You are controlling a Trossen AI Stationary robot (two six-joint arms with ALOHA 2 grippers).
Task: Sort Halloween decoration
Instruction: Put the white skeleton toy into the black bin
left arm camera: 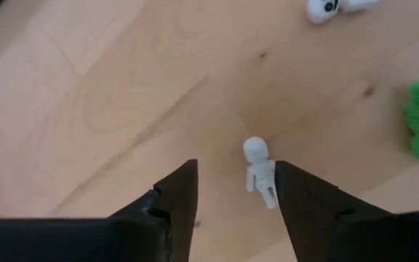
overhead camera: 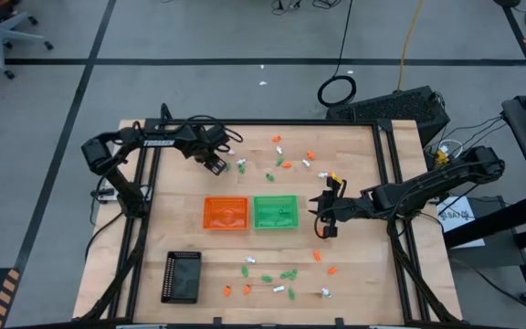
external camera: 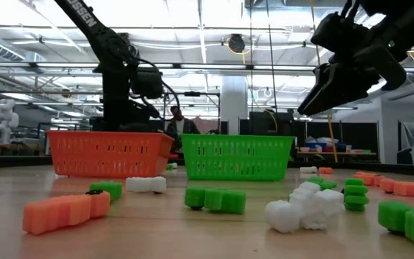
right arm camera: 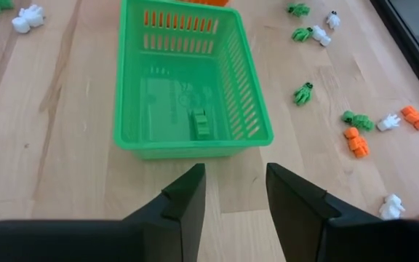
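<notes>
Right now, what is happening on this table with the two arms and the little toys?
Two robot arms are sorting tiny Halloween trinkets into baskets. The left claw is open at the far side of the table, over a small white figure that lies on the wood between its fingers, not gripped. The right claw is open and empty beside the green basket, which holds one green trinket. Many trinkets lie loose on the table. The orange basket stands next to the green one.
</notes>
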